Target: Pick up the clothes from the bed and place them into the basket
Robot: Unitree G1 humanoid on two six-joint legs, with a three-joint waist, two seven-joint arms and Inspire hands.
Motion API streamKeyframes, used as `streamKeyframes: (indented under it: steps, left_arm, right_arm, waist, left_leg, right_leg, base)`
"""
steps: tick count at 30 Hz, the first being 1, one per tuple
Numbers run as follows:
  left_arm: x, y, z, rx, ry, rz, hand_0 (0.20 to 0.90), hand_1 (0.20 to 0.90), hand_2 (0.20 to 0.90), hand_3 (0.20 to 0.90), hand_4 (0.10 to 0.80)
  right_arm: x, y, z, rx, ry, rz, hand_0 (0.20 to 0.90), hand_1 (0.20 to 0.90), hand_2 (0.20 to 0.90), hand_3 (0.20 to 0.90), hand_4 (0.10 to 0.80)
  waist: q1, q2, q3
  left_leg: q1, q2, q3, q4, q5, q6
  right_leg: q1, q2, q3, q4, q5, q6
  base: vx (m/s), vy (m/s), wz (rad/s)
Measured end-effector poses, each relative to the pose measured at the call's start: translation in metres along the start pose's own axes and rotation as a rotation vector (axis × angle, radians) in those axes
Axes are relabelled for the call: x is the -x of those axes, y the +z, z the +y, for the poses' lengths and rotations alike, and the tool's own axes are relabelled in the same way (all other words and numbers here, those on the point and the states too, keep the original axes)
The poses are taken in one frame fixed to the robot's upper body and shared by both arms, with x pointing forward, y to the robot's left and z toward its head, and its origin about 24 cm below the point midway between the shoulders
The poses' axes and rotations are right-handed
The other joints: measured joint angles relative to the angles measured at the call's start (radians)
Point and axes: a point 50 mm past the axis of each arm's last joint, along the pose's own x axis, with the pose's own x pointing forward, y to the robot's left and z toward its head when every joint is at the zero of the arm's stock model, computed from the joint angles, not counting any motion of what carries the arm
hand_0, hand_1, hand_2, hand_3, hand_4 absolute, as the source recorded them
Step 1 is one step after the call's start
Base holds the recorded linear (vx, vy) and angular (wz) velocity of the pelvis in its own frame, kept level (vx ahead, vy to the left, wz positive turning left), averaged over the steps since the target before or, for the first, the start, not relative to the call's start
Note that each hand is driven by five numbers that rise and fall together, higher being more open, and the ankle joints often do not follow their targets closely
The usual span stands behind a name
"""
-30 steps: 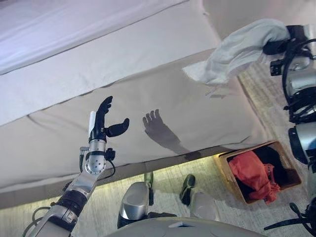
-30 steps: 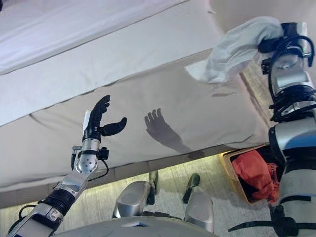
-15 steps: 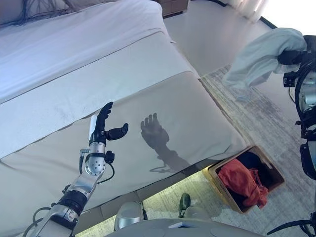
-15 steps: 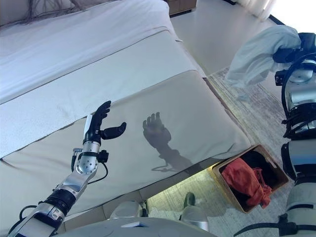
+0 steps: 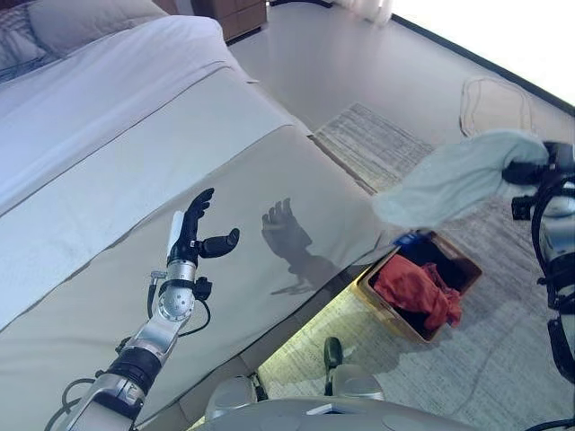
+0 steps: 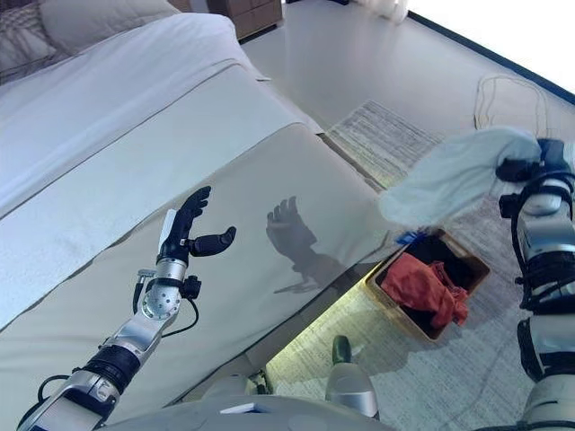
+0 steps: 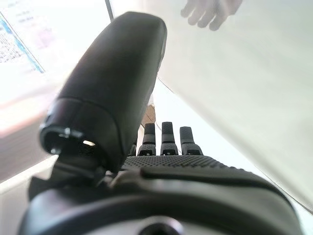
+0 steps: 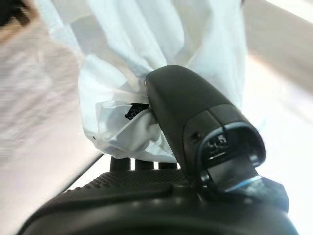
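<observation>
My right hand (image 5: 526, 169) is shut on a white garment (image 5: 449, 180) and holds it in the air above the brown basket (image 5: 458, 260). In the right wrist view the thumb (image 8: 195, 117) pinches the white cloth (image 8: 146, 58). The basket stands on the rug by the bed's foot and holds red clothes (image 5: 409, 289) and dark ones. My left hand (image 5: 196, 235) is open and empty, raised over the beige cover of the bed (image 5: 135, 180); its fingers (image 7: 166, 139) are straight in the left wrist view.
A grey patterned rug (image 5: 449, 359) lies under the basket. A pillow (image 6: 90, 18) lies at the bed's head, and a wooden cabinet (image 5: 238, 13) stands beyond it. A pale mat (image 5: 494, 103) lies on the floor at the far right.
The camera has swung right and the whole scene has shifted. My right hand has carried the white garment off the bed's corner to above the basket. My left hand stays raised and open.
</observation>
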Motion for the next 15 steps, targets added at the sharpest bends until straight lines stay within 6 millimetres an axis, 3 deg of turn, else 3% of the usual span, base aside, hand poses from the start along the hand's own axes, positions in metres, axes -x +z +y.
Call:
streamKeyframes:
  steps: [5,15]
  left_arm:
    - [0.000,-0.001,0.001,0.000,0.002,0.003,0.900,0.900,0.900,0.900,0.800]
    - [0.001,-0.001,-0.002,0.004,-0.010,0.005,0.900,0.900,0.900,0.900,0.800]
  right_arm:
    - [0.011,-0.038,0.015,0.047,0.005,0.084,0.300,0.300,0.300,0.200,0.100]
    - [0.016,-0.054,0.023,0.031,0.059,0.131,0.300,0.300,0.300,0.200,0.100]
  waist:
    - [-0.014,0.003,-0.002]
    - [-0.018,0.034,-0.020]
  left_leg:
    - [0.001,0.002,0.009,0.000,0.001,-0.001]
    - [-0.002,0.003,0.011,0.000,0.001,-0.001]
  right_leg:
    - [-0.004,0.005,0.004,0.000,0.002,0.002]
    - [-0.011,0.004,0.007,0.000,0.001,0.002]
  base:
    - [-0.026,-0.037,-0.06]
    - [-0.006,-0.018,-0.01]
